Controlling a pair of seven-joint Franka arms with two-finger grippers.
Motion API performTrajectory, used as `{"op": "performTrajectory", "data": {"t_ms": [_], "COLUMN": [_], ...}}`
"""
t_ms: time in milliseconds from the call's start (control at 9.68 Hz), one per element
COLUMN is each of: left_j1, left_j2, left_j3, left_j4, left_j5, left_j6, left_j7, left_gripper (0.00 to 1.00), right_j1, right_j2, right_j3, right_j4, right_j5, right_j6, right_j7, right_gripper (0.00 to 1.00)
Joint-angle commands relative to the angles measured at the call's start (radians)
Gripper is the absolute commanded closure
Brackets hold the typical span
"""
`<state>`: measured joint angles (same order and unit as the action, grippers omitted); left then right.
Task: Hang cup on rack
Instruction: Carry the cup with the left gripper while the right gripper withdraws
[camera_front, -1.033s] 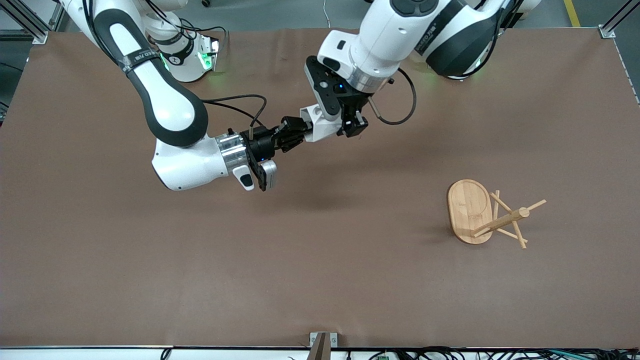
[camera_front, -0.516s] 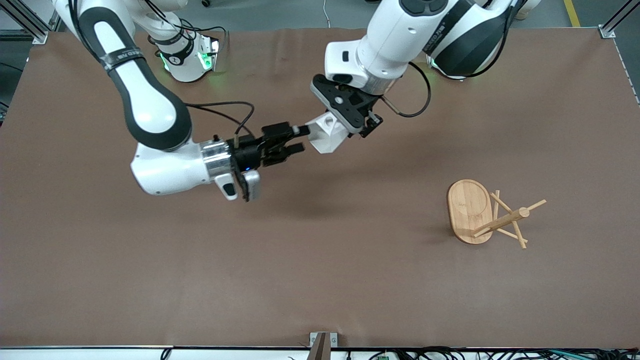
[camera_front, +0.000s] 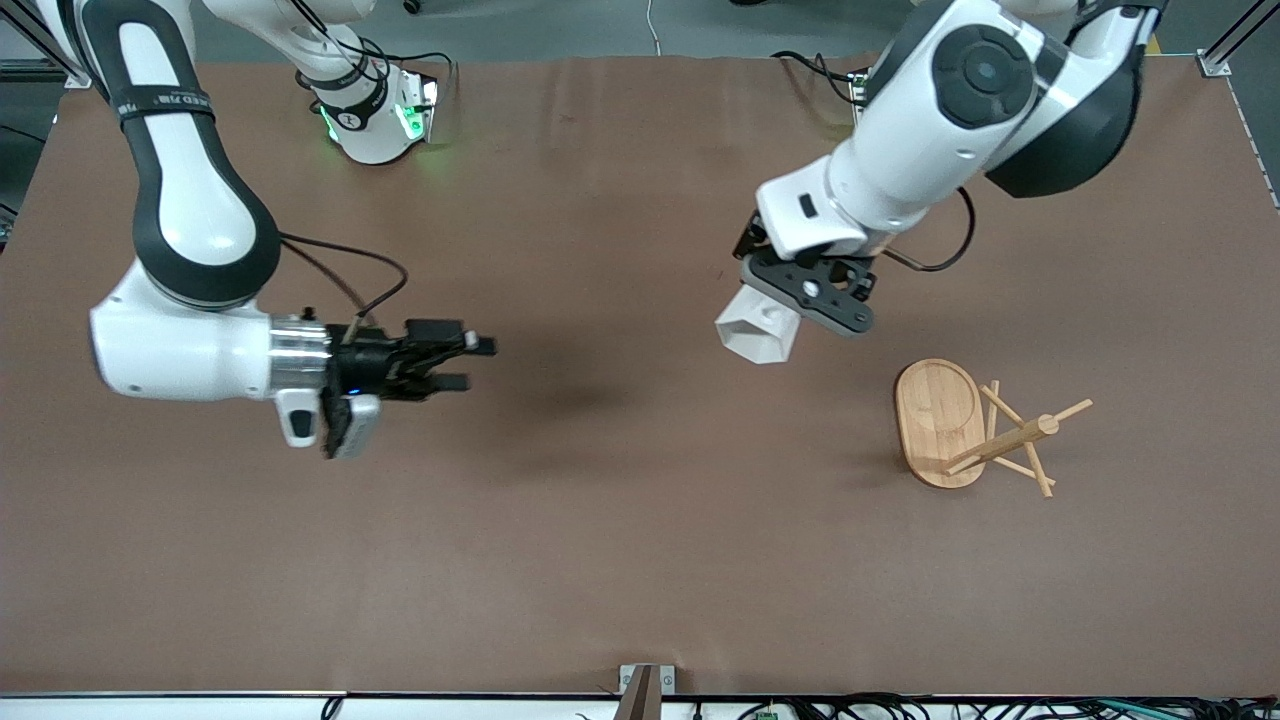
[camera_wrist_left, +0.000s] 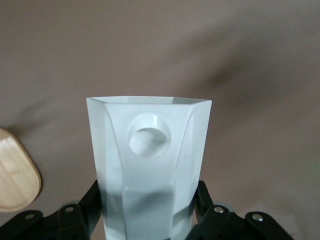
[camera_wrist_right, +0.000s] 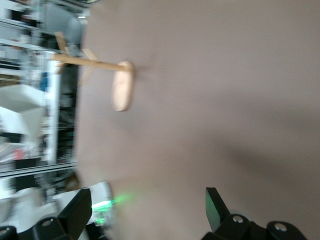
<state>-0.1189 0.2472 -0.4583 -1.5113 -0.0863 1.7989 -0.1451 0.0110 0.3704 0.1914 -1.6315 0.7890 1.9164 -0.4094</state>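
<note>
Your left gripper (camera_front: 790, 312) jaws clamp the cup (camera_front: 757, 329) over the table (camera_front: 620, 520) near the rack (camera_front: 965, 425), right gripper (camera_front: 462, 363) jaws spread, empty.

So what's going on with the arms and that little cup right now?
Left gripper shut on small white faceted cup, above table. Right gripper open, empty. Light bamboo mug rack upright, path clear.

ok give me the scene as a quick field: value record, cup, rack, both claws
cup: small white faceted cup, held in the air over bare table, beside the rack
rack: light bamboo mug tree, standing on its oval base toward the left arm's end of the table
left claw: shut on the cup
right claw: open, empty, over bare table
hung: not yet
</note>
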Motion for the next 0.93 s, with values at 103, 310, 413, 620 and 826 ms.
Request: {"op": "performTrajectory", "data": {"t_ms": [103, 310, 413, 620, 826], "left_j1": [0.053, 0.146, 0.160, 0.211, 0.272], "left_j2": [0.009, -0.022, -0.023, -0.022, -0.023], "left_j3": [-0.005, -0.011, -0.008, -0.008, -0.011], "left_j4": [-0.068, -0.156, -0.174, -0.202, -0.265], "left_j5": [0.068, 0.074, 0.076, 0.088, 0.088], "left_j6": [-0.027, -0.026, -0.026, -0.016, 0.043], "left_j7": [-0.120, -0.061, 0.015, 0.121, 0.267], "left_gripper": [0.86, 0.86, 0.86, 0.87, 0.87], "right_j1": [0.003, 0.003, 0.006, 0.013, 0.018], "right_j2": [-0.053, -0.074, -0.076, -0.126, -0.188], "right_j3": [-0.153, -0.260, -0.292, -0.296, -0.294], "right_j4": [0.014, 0.064, 0.121, 0.197, 0.231], "right_j5": [-0.290, -0.338, -0.437, -0.665, -0.763], "right_j6": [0.015, -0.025, -0.110, -0.199, -0.279], "right_j7": [0.004, 0.009, 0.010, 0.050, 0.087], "right_gripper": [0.00, 0.00, 0.00, 0.00, 0.00]}}
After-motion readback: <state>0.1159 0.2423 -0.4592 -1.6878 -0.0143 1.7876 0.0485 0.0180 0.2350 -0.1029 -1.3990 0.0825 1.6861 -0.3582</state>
